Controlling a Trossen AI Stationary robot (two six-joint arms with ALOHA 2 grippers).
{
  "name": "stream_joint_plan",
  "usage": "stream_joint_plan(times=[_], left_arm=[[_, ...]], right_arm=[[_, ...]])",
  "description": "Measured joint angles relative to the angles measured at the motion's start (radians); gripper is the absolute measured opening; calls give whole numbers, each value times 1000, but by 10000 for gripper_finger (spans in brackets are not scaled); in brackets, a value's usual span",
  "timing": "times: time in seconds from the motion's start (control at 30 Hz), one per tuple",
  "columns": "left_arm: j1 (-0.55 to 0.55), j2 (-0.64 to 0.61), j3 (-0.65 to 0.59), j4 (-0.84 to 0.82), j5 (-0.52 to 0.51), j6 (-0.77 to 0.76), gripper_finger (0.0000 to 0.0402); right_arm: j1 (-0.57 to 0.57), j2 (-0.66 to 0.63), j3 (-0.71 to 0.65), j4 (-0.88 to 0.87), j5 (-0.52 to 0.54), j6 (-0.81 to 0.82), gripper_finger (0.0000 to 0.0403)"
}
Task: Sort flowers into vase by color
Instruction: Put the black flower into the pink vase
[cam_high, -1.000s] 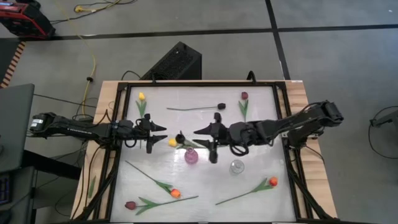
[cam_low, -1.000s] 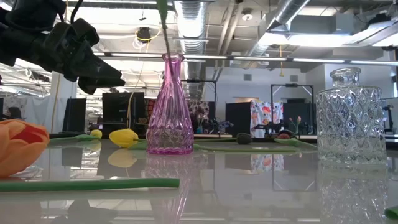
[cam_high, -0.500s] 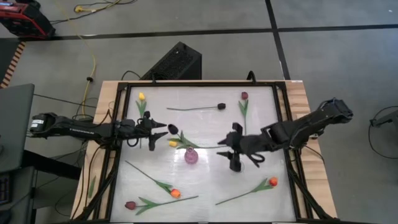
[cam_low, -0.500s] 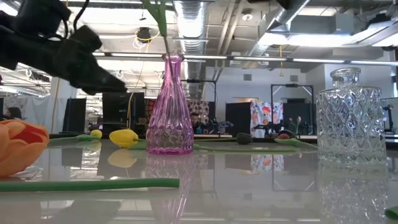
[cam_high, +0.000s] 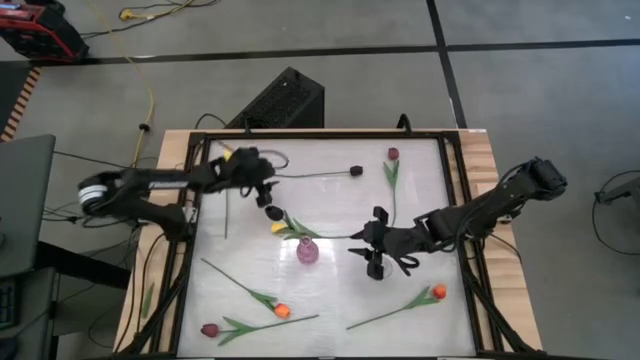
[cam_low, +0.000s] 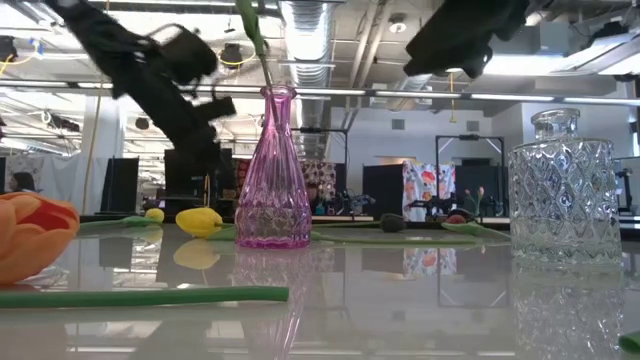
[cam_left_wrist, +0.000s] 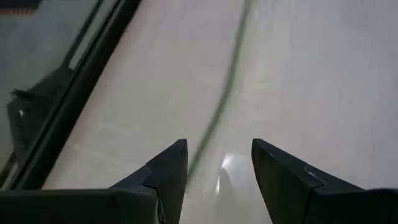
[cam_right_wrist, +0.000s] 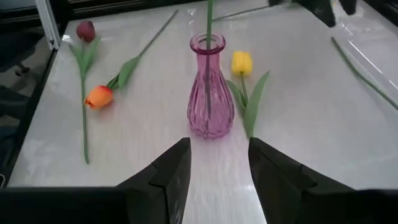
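Observation:
A pink glass vase (cam_right_wrist: 210, 93) stands mid-table with one green stem (cam_right_wrist: 209, 18) upright in it. Behind it a yellow tulip (cam_right_wrist: 241, 62) lies on the table. My right gripper (cam_right_wrist: 217, 174) hovers open just right of the pink vase (cam_high: 307, 250), facing it, with nothing between its fingers. My left gripper (cam_left_wrist: 217, 168) is open over the far left of the table (cam_high: 262, 190), above a bare green stem (cam_left_wrist: 227, 93) that lies flat. A clear glass vase (cam_low: 565, 190) shows best in the low view.
Loose tulips lie around: maroon (cam_high: 392, 155) and dark (cam_high: 355, 172) at the far side, orange (cam_high: 438, 292) near right, orange (cam_high: 282, 311) and maroon (cam_high: 210, 329) near left. A black frame (cam_high: 455, 200) rims the table.
My right gripper has drawn back from above the pink vase toward the table's right and near edge and has come lower. The stem stays in the vase. My left arm has swung toward the far edge, and its gripper has turned and tipped downward.

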Motion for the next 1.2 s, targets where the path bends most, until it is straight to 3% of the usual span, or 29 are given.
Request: stream_joint_plan(times=[0.17, 0.33, 0.5, 0.8, 0.9, 1.07, 1.2], left_arm=[[112, 146, 82, -48, 101, 114, 169], [177, 251, 165, -81, 139, 149, 169], [204, 337, 265, -220, 201, 175, 169], [208, 452, 347, -331, 220, 225, 165], [208, 465, 347, -353, 214, 228, 136], [215, 457, 346, -377, 251, 216, 26], [223, 458, 347, -397, 272, 195, 6]], right_arm=[[0, 0, -12, 12, 0, -30, 185], [0, 0, -22, 12, -2, -83, 185], [0, 0, -22, 13, -3, -145, 185], [0, 0, -22, 9, -4, -181, 184], [0, 0, -22, 9, -4, -182, 184], [0, 0, -22, 9, -5, -184, 184], [0, 0, -22, 13, -5, -184, 184]])
